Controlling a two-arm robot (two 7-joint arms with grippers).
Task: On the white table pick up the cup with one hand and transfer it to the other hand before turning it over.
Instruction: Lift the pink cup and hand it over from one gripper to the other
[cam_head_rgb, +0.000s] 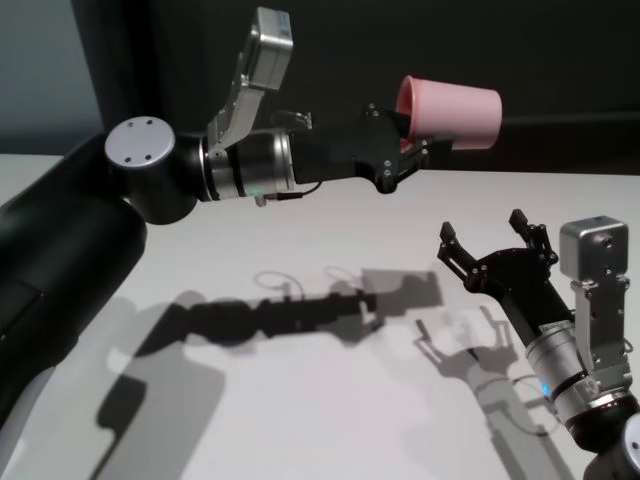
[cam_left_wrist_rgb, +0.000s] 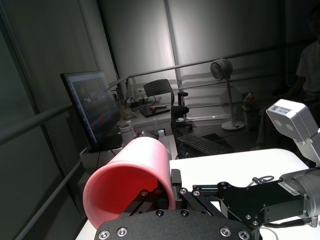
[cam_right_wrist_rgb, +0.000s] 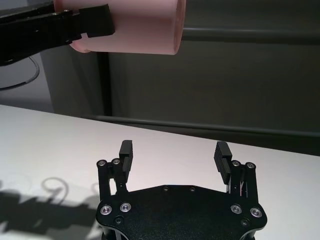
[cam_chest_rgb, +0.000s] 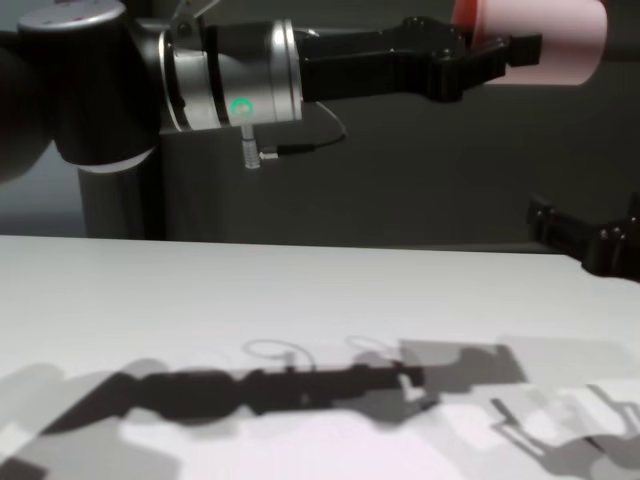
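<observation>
pink cup (cam_head_rgb: 455, 112) upper right of head view, lying sideways, clenched at the rim by left gripper (cam_head_rgb: 408, 152). right gripper (cam_head_rgb: 492, 247) gaping below. light, stiff, slick; probably best taken mid-wall.

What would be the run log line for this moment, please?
left gripper: shut on cup, held sideways above white table | right gripper: open, empty, below cup | phase: before handover

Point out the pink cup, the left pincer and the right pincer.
pink cup (cam_head_rgb: 455, 112), head view, on its side wall.
left pincer (cam_head_rgb: 418, 150), head view, between its fingertips, shut on the cup.
right pincer (cam_right_wrist_rgb: 173, 153), right wrist view, between its open fingertips.
</observation>
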